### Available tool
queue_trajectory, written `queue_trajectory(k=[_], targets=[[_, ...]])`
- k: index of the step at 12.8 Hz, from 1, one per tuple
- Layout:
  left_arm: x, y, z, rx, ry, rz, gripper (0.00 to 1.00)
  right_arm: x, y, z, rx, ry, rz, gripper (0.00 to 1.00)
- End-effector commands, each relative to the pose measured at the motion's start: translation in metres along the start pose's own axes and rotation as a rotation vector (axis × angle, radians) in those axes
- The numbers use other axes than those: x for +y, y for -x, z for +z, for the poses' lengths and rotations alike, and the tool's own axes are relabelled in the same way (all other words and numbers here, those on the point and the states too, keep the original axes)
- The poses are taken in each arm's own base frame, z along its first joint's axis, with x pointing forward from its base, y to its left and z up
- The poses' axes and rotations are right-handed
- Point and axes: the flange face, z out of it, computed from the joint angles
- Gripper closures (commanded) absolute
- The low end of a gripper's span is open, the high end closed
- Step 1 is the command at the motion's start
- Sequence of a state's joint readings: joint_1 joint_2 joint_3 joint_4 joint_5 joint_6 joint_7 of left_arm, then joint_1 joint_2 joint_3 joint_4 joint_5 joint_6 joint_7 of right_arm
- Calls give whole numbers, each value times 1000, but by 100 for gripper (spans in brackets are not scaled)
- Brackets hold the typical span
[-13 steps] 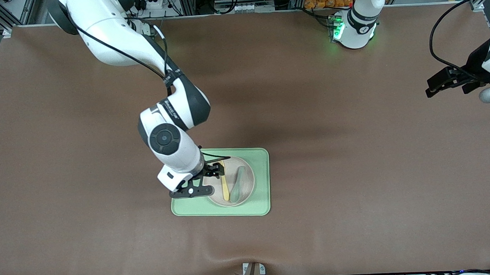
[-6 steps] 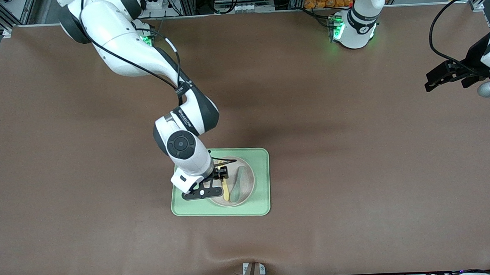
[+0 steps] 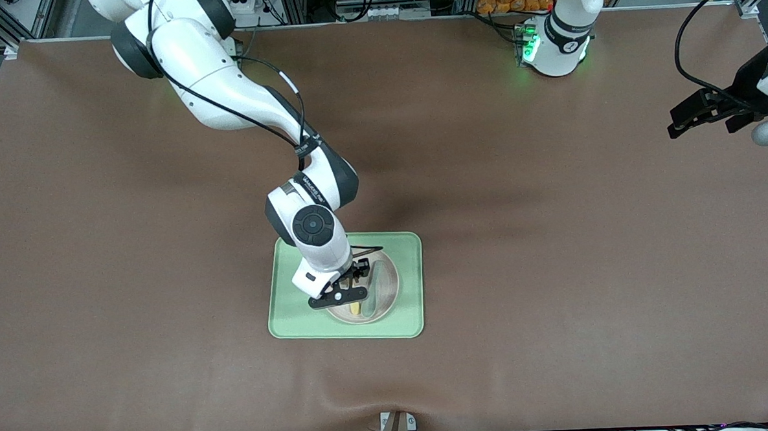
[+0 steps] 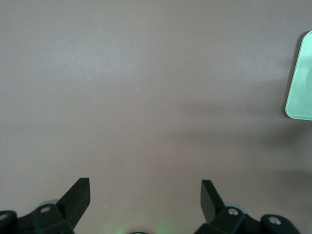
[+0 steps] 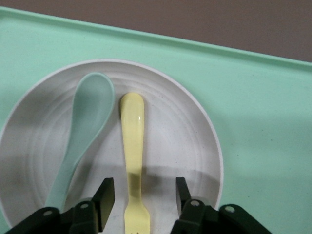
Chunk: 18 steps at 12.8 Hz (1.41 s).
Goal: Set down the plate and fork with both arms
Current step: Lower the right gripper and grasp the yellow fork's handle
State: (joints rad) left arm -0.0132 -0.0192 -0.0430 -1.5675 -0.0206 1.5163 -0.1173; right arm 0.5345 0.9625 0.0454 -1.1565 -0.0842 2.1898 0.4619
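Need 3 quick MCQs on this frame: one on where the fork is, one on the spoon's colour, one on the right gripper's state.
1. Where does the fork lie?
A. on the bare table
B. in the plate, beside the spoon
C. on the tray, outside the plate

2. What colour is the spoon?
A. pale teal-green
B. red
C. black

3. How does the right gripper stand?
A. shut tight with nothing near it
B. out of view
C. low over the plate, one finger on each side of the fork

Answers: 1 B, fork and spoon lie side by side in the plate on the tray. 2 A, as the right wrist view shows. 3 C, both fingers flank the fork near its tines, with gaps visible.
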Motion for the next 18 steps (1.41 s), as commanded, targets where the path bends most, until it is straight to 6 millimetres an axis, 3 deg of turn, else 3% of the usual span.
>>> queue_trajectory(k=[1, 4, 7, 9, 10, 14, 18], targets=[[3, -5, 4, 5, 11, 20, 0, -4, -3, 5, 16, 25, -8, 45], [12, -2, 0, 13, 2, 36, 0, -11, 5, 22, 4, 42, -27, 47], [13, 0, -2, 15, 2, 38, 0, -16, 8, 25, 0, 45, -35, 58], [18, 3, -4, 16, 1, 47, 0, -16, 6, 22, 5, 42, -34, 91], [17, 3, -4, 16, 1, 46, 0, -15, 4, 19, 6, 41, -30, 100], [15, 4, -4, 8, 2, 40, 0, 0, -4, -2, -26, 39, -1, 100], [16, 2, -3, 10, -2, 44, 0, 45, -33, -50, -27, -41, 94, 100]])
